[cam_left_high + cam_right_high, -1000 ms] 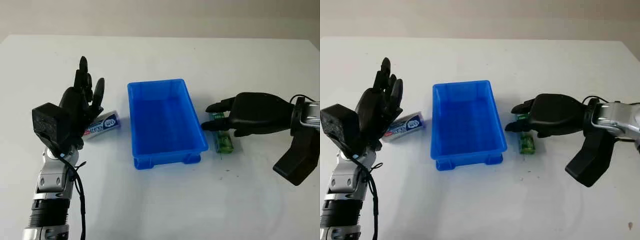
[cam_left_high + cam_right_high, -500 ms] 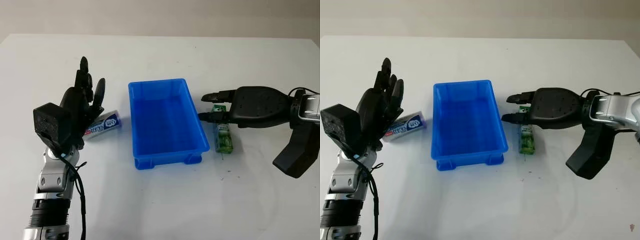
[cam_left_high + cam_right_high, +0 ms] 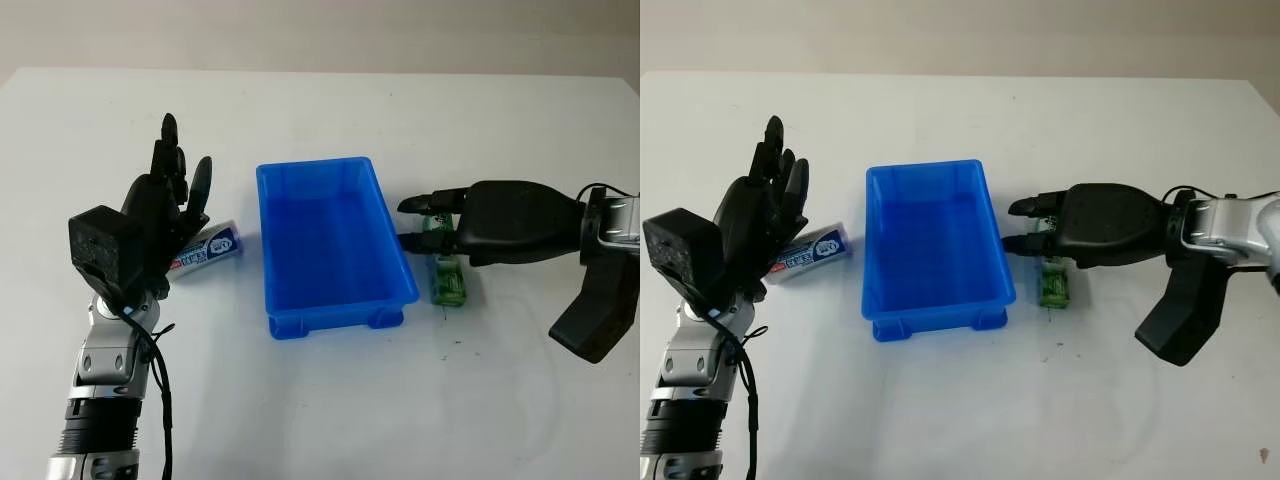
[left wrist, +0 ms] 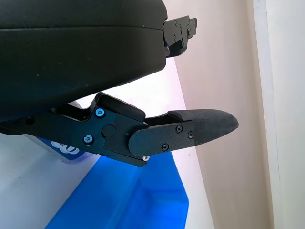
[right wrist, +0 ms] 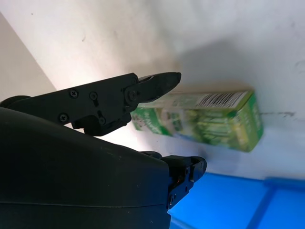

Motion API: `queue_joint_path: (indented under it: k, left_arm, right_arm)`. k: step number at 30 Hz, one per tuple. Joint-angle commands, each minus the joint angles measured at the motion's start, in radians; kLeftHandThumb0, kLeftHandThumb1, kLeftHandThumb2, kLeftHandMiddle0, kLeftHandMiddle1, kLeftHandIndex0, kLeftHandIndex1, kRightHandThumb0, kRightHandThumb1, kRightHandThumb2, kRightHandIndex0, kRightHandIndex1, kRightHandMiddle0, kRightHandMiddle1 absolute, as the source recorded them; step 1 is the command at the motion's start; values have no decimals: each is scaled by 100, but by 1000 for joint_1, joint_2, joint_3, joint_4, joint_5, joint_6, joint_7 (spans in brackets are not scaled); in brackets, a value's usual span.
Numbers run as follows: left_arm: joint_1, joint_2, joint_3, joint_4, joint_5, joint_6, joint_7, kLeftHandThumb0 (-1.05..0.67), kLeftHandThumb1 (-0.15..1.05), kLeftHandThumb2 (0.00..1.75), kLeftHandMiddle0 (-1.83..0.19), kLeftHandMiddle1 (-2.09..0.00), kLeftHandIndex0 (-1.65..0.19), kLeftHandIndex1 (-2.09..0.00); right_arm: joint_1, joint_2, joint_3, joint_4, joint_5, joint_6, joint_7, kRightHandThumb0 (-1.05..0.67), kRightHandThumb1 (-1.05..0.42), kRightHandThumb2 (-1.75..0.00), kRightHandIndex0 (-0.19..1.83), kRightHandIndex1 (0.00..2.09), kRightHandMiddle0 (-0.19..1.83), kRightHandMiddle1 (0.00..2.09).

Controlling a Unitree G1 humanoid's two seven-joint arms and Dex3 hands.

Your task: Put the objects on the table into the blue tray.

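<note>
The blue tray point(image 3: 327, 250) stands empty at the table's middle. A green box point(image 3: 448, 282) lies just to its right, lengthwise beside the tray wall. My right hand point(image 3: 408, 222) hovers over the box's far end, open; in the right wrist view one finger point(image 5: 143, 88) reaches past the green box point(image 5: 209, 119) without gripping it. A white, blue and red toothpaste box point(image 3: 205, 252) lies left of the tray. My left hand point(image 3: 182, 150) is held upright and open over its near-left end.
White tabletop runs all around the tray, with wide free room in front and behind. The table's back edge meets a beige wall. The left wrist view catches the tray's corner point(image 4: 133, 200) beneath a finger point(image 4: 200, 126).
My right hand turned and reached toward the green box's far end, staying at about the same height. The left hand and both boxes have stayed put.
</note>
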Motion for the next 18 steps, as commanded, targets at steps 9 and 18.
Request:
queue_joint_path:
  k: [9,18]
  left_arm:
    - [-9,6,3,-12,-3,-6,-3,-82,105,57,19,0,19,0]
    - [-8,13,4,-19,-3,-4,-9,-81,105,57,19,0,19,0]
  right_arm:
    - [1,3,3,2,60,-13,84,-26,-93,-4,33,10,32,10]
    - [-10,24,59,45,-31,13,-138,-30,-90,-5,29,172,46,128]
